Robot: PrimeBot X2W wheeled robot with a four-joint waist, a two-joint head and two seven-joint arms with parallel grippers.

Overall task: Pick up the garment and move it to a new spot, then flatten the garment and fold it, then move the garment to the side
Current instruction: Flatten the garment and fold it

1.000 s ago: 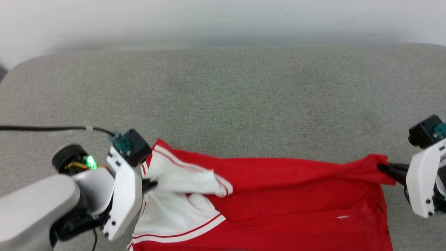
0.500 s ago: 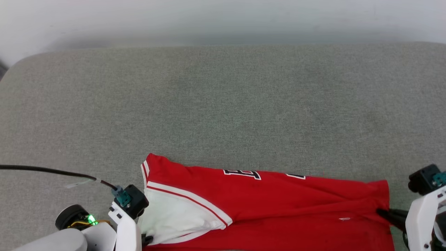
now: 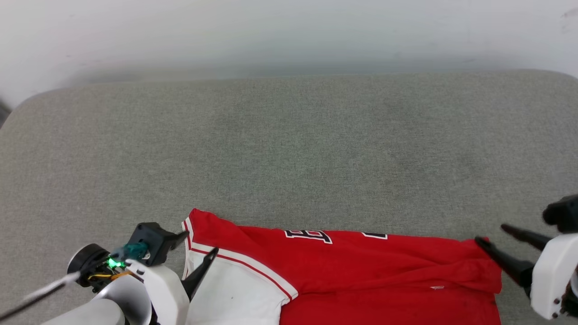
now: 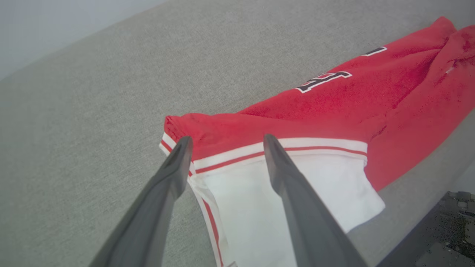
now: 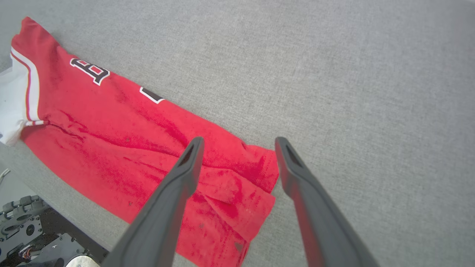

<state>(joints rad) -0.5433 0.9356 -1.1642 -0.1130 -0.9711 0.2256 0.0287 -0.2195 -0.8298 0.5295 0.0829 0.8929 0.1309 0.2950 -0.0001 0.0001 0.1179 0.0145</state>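
Showed the garment (image 3: 361, 271) lying doubled along the near edge of the grey cushion (image 3: 289, 158), with the white sleeve (image 3: 235, 298) at the robot's left and the rumpled red end (image 5: 252, 174) at its right. Judged light, limp and unbreakable, but apt to sag and bunch unless lifted at two spread points. Suggested holds at the striped sleeve seam (image 4: 326, 145) and that red end. Found the left gripper (image 4: 227, 139) spread wide over the sleeve, the right gripper (image 5: 240, 140) likewise over the red end, both empty.
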